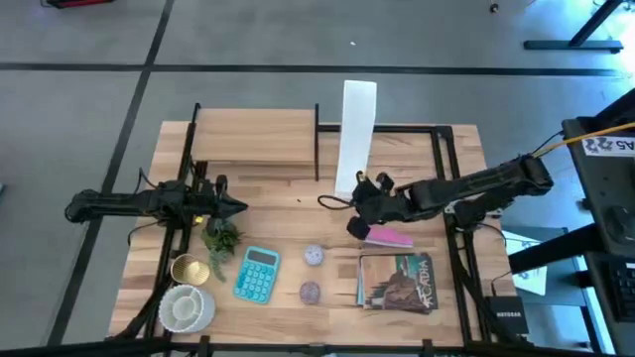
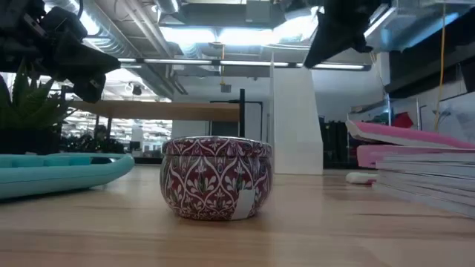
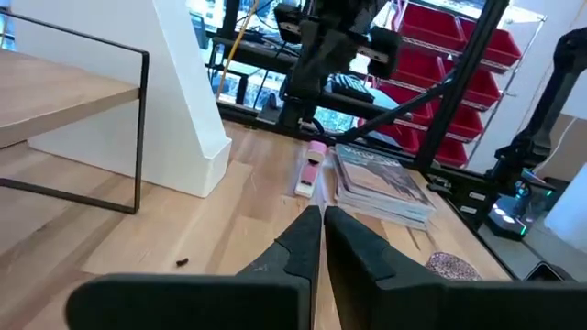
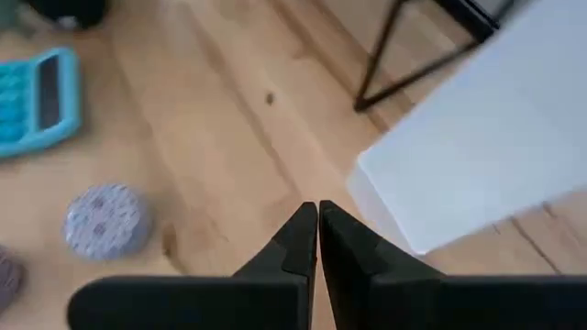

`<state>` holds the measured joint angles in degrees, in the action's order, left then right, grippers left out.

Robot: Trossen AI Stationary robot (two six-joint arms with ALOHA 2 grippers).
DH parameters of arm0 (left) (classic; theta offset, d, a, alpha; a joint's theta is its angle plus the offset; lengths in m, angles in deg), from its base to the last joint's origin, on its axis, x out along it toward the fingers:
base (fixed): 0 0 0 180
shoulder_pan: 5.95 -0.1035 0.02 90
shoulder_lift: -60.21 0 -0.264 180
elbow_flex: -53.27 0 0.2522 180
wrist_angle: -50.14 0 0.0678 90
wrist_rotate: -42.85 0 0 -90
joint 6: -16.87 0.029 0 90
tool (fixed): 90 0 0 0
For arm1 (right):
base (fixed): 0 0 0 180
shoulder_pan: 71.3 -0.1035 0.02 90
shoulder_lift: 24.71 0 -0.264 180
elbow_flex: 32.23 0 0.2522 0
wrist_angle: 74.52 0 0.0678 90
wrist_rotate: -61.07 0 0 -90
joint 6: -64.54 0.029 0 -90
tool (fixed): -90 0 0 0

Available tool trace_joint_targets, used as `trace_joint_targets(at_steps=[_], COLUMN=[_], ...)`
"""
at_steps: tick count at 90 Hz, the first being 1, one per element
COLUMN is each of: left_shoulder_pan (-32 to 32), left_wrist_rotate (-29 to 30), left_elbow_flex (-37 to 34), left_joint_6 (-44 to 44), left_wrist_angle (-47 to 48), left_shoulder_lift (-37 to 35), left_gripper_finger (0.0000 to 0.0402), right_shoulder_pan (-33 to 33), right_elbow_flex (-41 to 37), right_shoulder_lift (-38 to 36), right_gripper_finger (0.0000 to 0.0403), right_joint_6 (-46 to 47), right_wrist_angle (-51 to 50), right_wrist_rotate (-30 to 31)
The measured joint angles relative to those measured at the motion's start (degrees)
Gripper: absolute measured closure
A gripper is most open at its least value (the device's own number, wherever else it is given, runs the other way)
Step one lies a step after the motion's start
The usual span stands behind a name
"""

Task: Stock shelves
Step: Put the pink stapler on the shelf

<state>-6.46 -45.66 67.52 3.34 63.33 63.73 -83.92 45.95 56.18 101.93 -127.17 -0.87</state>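
From above, the light-wood shelf (image 1: 256, 139) with its black frame stands at the table's 11 o'clock, and the tall white file box (image 1: 356, 134) rises just beside it toward 12 o'clock. The left gripper (image 1: 236, 207) hangs at 9 o'clock of the table centre, over the small green plant (image 1: 221, 238); its own wrist camera shows the fingers (image 3: 303, 240) pressed together on nothing, something the overhead picture leaves unclear. The right gripper (image 1: 355, 210) hovers near the centre, at 6 o'clock of the file box, and its wrist view likewise shows the fingers (image 4: 298, 240) closed and empty above bare wood, with the box's lower corner (image 4: 477, 156) close ahead. Only the top view lays out the front row: a white bowl (image 1: 186, 308), a gold dish (image 1: 189, 269), a teal calculator (image 1: 257, 274), two round tins (image 1: 314, 255) and (image 1: 310, 293), a pink stapler (image 1: 389, 236) and a stack of magazines (image 1: 397, 282). The table-level view alone reveals the red patterned side of the nearer tin (image 2: 216, 188), with the file box (image 2: 297, 122) upright behind it.
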Motion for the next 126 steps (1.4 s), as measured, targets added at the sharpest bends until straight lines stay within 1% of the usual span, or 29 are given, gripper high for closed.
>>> trace_joint_targets(at_steps=[4,14,28,35,45,52,59,63,69,77,85,94,101,109,114,120,126], left_shoulder_pan=[0.0,0.0,0.0,0.0,0.0,0.0,0.0,0.0,0.0,0.0,0.0,0.0,0.0,0.0,0.0,0.0,0.0], left_wrist_rotate=[0.0,0.0,0.0,0.0,0.0,0.0,0.0,0.0,0.0,0.0,0.0,0.0,0.0,0.0,0.0,0.0,0.0], left_elbow_flex=[0.0,0.0,0.0,0.0,0.0,0.0,0.0,0.0,0.0,0.0,0.0,0.0,0.0,0.0,0.0,0.0,0.0], left_joint_6=[0.0,0.0,0.0,0.0,0.0,0.0,0.0,0.0,0.0,0.0,0.0,0.0,0.0,0.0,0.0,0.0,0.0], left_wrist_angle=[0.0,0.0,0.0,0.0,0.0,0.0,0.0,0.0,0.0,0.0,0.0,0.0,0.0,0.0,0.0,0.0,0.0], left_shoulder_lift=[0.0,0.0,0.0,0.0,0.0,0.0,0.0,0.0,0.0,0.0,0.0,0.0,0.0,0.0,0.0,0.0,0.0], left_gripper_finger=[0.0398,0.0398,0.0398,0.0398,0.0398,0.0398,0.0398,0.0398,0.0398,0.0398,0.0398,0.0398,0.0398,0.0398,0.0398,0.0398,0.0398], right_shoulder_pan=[-0.1,-0.1,-0.2,-0.6,-2.9,-3.5,-3.6,-3.4,-3.5,-3.5,-3.5,-3.5,-3.5,-3.5,-3.5,-3.5,-3.5], right_elbow_flex=[0.1,0.1,0.1,0.0,0.0,0.1,0.1,0.1,0.1,0.1,0.1,0.0,0.0,1.1,3.3,7.4,12.1], right_shoulder_lift=[-0.1,0.0,-0.1,-0.3,-0.7,-1.1,-1.5,-1.4,-1.4,-1.4,-1.4,-1.4,-1.7,-2.0,-2.0,-2.2,-2.0], right_gripper_finger=[0.0402,0.0402,0.0402,0.0402,0.0402,0.0402,0.0402,0.0402,0.0402,0.0402,0.0402,0.0398,0.0381,0.0338,0.03,0.0253,0.0207], right_joint_6=[0.2,-0.3,-0.3,-4.2,-13.5,-18.1,-20.9,-21.4,-21.5,-23.3,-27.2,-26.2,-26.0,-25.9,-25.9,-25.9,-25.7], right_wrist_angle=[0.8,2.1,2.9,5.1,16.7,27.1,34.9,38.7,42.7,46.3,46.6,46.4,46.5,44.6,41.2,30.6,15.9], right_wrist_rotate=[0.0,-2.1,-2.4,-5.6,-13.7,-19.4,-23.3,-24.3,-24.2,-24.2,-23.5,-18.3,-17.5,-17.3,-16.4,-12.9,-6.5])
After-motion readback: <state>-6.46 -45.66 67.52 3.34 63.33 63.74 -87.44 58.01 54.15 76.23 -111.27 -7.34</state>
